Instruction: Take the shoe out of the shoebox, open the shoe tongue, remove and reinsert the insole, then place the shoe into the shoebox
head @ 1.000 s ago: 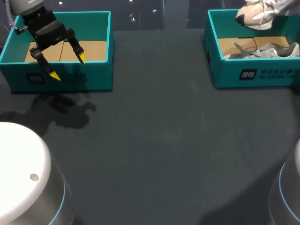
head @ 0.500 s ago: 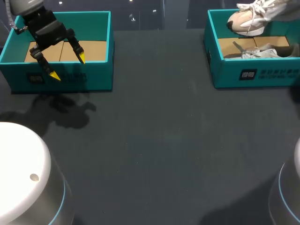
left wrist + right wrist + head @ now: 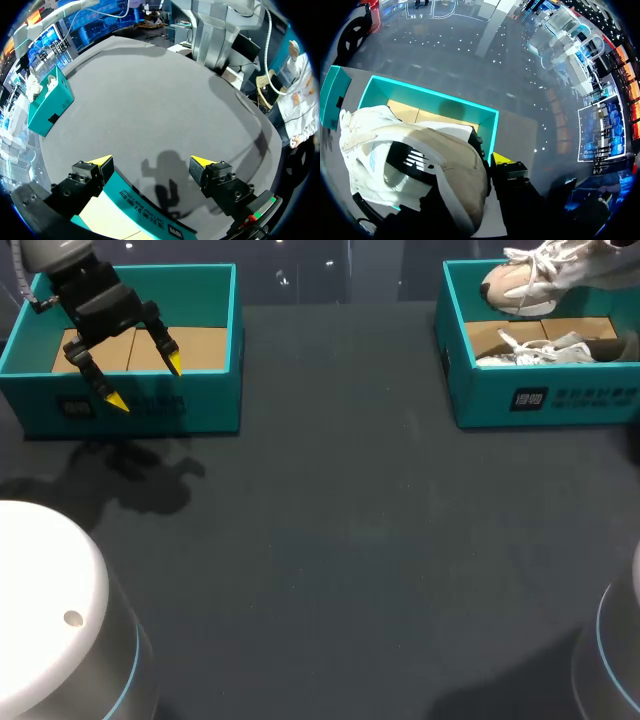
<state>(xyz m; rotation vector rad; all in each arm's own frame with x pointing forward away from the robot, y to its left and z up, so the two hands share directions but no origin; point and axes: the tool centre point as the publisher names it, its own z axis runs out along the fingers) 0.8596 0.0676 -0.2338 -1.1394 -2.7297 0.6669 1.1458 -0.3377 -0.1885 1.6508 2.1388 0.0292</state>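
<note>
Dark grey matte desk (image 3: 330,540), two open teal shoeboxes standing directly on it along the far edge, well apart, left shoebox (image 3: 150,412) at the far left corner, right shoebox (image 3: 540,400) at the far right, an arm's shadow on the surface just before the left one.

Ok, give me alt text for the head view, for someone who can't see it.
A beige shoe hangs above the right teal shoebox, where a second, grey shoe lies inside. At the far left, the left gripper is open over another teal box on the dark table.
</note>
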